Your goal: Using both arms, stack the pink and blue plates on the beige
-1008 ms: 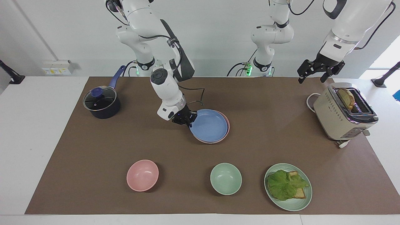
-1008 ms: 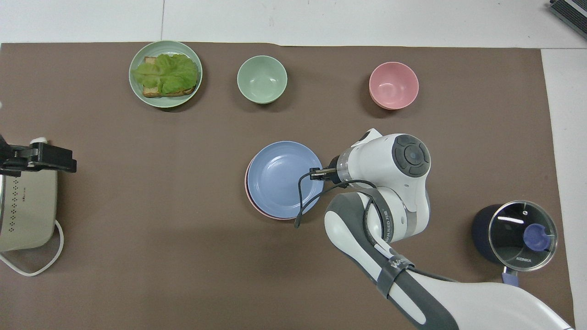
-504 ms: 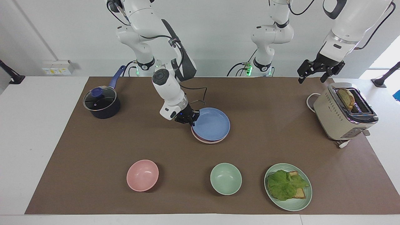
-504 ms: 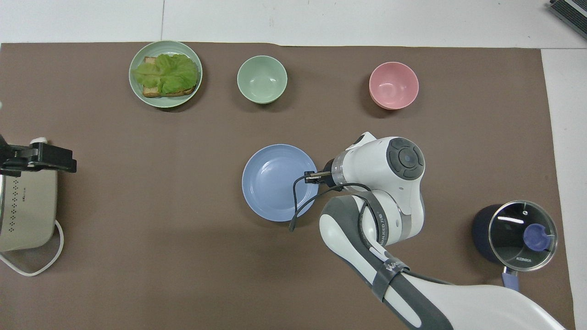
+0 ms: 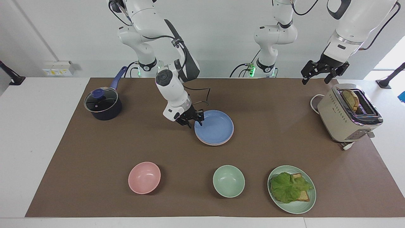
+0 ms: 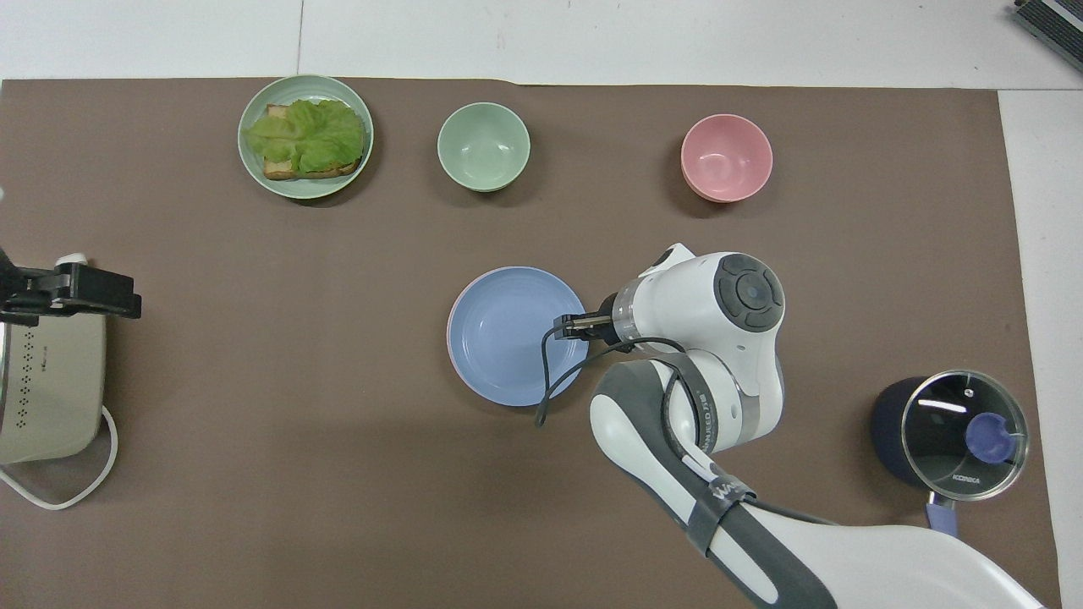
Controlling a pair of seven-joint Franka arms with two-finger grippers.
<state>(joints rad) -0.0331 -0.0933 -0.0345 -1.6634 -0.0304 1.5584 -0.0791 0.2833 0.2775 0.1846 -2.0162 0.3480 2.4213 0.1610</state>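
A lab: two robot arms (image 5: 171, 88) at a staged kitchen table (image 5: 38, 133)

**Colours on your table**

You have a periwinkle blue plate (image 5: 214, 127) topping a stack, with a thin pink plate (image 5: 208, 143) rim showing beneath. Your mat (image 5: 95, 152) is plain brown. You also see a pink bowl (image 5: 144, 177), a pale green bowl (image 5: 228, 181), a green plate (image 5: 295, 207) (leafy green on top) and a beige toaster (image 5: 338, 122).

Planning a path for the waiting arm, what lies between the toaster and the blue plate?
Nothing: in the facing view only bare brown mat runs from the blue plate to the toaster. The left gripper hangs open over the toaster's end.
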